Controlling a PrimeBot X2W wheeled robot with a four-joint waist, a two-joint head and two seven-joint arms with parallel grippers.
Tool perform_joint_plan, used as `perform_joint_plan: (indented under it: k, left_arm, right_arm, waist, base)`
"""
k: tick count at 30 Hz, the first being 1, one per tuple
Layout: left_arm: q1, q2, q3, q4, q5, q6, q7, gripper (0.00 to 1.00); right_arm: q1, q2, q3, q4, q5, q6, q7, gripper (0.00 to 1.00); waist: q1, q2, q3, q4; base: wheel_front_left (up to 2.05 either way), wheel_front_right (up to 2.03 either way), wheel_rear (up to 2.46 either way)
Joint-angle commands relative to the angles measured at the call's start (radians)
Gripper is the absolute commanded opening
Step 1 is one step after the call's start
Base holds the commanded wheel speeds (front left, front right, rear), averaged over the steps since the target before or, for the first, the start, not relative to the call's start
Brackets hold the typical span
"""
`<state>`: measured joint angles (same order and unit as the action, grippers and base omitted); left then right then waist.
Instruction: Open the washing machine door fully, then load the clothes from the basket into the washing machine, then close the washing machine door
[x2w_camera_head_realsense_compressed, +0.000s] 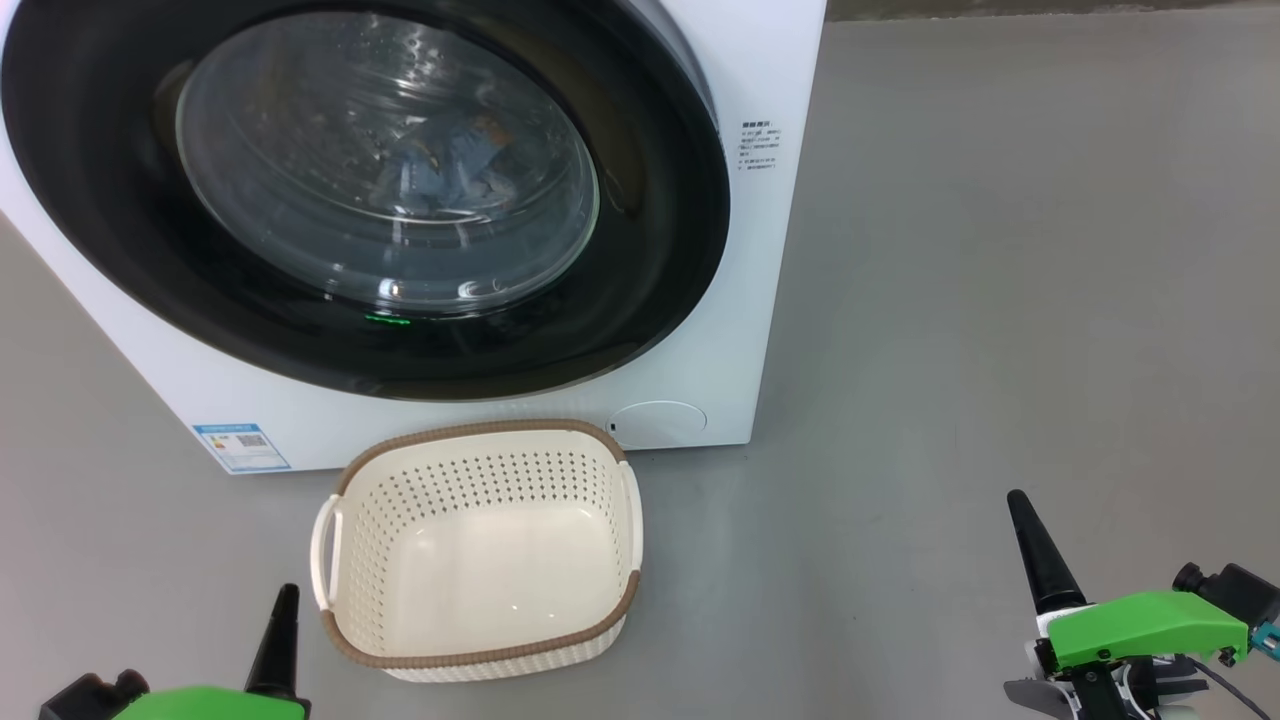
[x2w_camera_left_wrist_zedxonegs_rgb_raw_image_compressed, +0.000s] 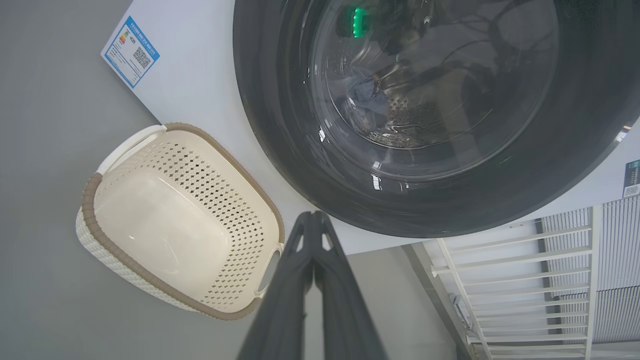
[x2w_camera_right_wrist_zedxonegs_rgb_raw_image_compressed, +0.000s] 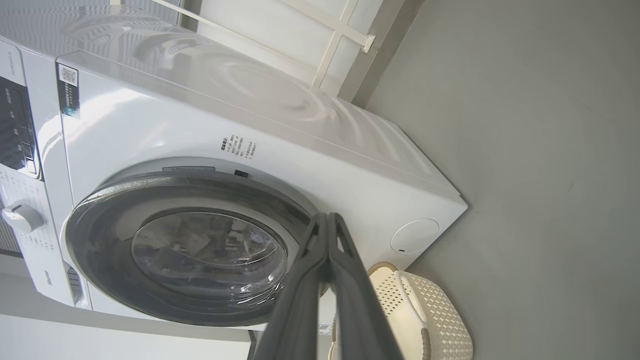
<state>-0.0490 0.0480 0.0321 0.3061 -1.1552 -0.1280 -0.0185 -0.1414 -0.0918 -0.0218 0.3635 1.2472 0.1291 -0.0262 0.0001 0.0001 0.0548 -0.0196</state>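
The washing machine (x2w_camera_head_realsense_compressed: 770, 250) stands on the grey floor (x2w_camera_head_realsense_compressed: 1000, 300) with its front facing the robot. The washing machine door (x2w_camera_head_realsense_compressed: 660, 300) stands slightly ajar, its black rim ringing the clear glass window. Behind the glass, inside the machine's drum, sit the clothes (x2w_camera_head_realsense_compressed: 450, 165), a crumpled blue bundle with some orange; the pale one is hard to pick out. The basket (x2w_camera_head_realsense_compressed: 480, 428) rests on the floor just in front of the machine, below the door and between the blue label sticker (x2w_camera_head_realsense_compressed: 240, 447) and the round cap (x2w_camera_head_realsense_compressed: 658, 422). Its mouth opens upward, its bare cream bottom shows, and its long axis, handle to handle, runs roughly parallel to the machine's front. The left jaws are clenched tight on nothing, hanging out in front of the machine's label side and pointing toward it. The right jaws are likewise pressed together and hold nothing, out beyond the machine's cap-side corner, well apart from it.
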Motion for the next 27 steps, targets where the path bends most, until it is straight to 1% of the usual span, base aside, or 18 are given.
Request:
perform_joint_plan:
  k: [1, 27]
  left_arm:
    - [-0.042, 0.011, 0.028, -0.030, -0.027, -0.002, 0.006, 0.00]
    - [-0.053, 0.007, 0.061, -0.050, -0.307, -0.002, 0.086, 0.00]
  right_arm:
    - [-0.001, 0.000, 0.004, -0.034, 0.023, 0.001, 0.010, 0.00]
    - [0.022, 0.024, -0.054, -0.090, 0.248, 0.001, 0.091, 0.00]
  waist:
    - [0.0000, -0.0001, -0.002, 0.001]
    - [0.0000, -0.0001, -0.034, 0.013]
  base:
    - [0.00, 0.00, 0.00]
    - [0.00, 0.00, 0.00]
